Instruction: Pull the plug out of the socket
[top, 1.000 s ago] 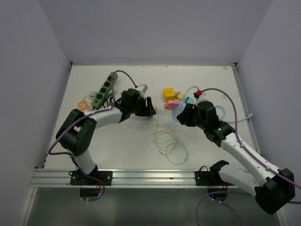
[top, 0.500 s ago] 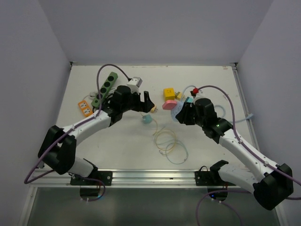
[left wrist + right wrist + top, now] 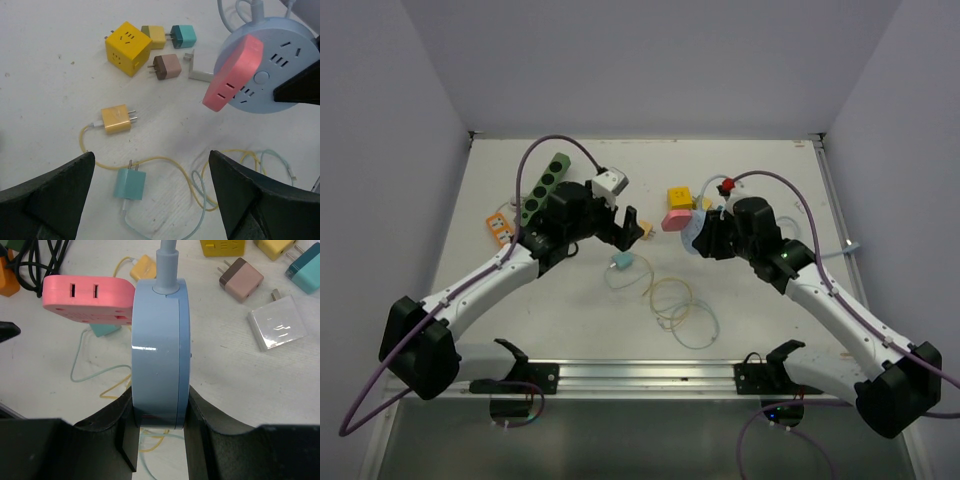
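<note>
1. Right gripper (image 3: 160, 405) is clamped on the round blue socket (image 3: 160, 355), which stands on edge between its fingers.
2. Pink plug (image 3: 87, 297) sits in the socket face.
3. Left gripper (image 3: 151, 160) is spread wide and grasps nothing.
4. Below it, teal plug (image 3: 129, 184) and yellow plug (image 3: 116, 119) lie loose on the table (image 3: 40, 75).

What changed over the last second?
The teal plug, earlier at the left end effector's tips, now lies free nearer the arms' bases; that end effector is open. The right end effector still clamps the socket, shifted slightly left, with the pink plug still in.
</note>
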Robot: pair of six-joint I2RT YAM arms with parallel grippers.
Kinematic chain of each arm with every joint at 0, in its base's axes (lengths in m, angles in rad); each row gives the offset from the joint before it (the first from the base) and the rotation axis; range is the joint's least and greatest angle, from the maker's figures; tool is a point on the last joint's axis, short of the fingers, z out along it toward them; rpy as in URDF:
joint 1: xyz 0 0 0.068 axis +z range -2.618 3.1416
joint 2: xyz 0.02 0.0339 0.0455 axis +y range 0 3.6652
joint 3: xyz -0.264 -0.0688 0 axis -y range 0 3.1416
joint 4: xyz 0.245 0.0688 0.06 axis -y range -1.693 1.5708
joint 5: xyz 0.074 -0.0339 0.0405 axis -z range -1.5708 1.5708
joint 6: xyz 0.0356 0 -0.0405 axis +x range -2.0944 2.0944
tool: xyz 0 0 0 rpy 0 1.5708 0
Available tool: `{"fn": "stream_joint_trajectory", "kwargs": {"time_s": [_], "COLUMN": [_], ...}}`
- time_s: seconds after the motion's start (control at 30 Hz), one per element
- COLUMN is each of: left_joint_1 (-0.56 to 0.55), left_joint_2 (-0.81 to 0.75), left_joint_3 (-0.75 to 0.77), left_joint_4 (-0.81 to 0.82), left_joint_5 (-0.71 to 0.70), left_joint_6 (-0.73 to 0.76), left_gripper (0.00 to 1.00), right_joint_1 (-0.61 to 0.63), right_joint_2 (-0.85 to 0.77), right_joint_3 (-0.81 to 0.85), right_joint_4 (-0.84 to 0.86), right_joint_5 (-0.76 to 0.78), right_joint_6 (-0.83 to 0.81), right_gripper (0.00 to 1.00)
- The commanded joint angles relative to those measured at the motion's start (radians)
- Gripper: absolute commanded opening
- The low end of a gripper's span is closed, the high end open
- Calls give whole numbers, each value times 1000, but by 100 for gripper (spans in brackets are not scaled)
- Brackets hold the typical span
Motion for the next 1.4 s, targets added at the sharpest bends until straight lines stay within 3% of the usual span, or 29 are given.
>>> {"fn": "stream_joint_trajectory", "kwargs": {"time_s": [0.0,0.13,0.73,0.83,1.37], "left_joint_1": [-63,-161,-203,-208,-237], "left_joint_2": [-23,14,172,187,207], "left_joint_3": [83,155,287,297,275], "left_joint_4": [-68,-118,-149,-144,-184], "left_joint_5": [5,-55,-12,-1,-5], "left_joint_6": [115,147,147,149,186], "left_gripper": [99,97,82,72,39], "right_joint_1": [2,2,33,45,57], "right_joint_2": [7,21,29,30,40], "right_joint_3": [87,117,136,134,139], "right_joint_4": [21,3,-12,-11,-9], "right_joint_5": [-72,-111,-179,-181,-176], "right_joint_6": [-70,-110,-173,-176,-164], "right_gripper": [0,0,0,0,0]}}
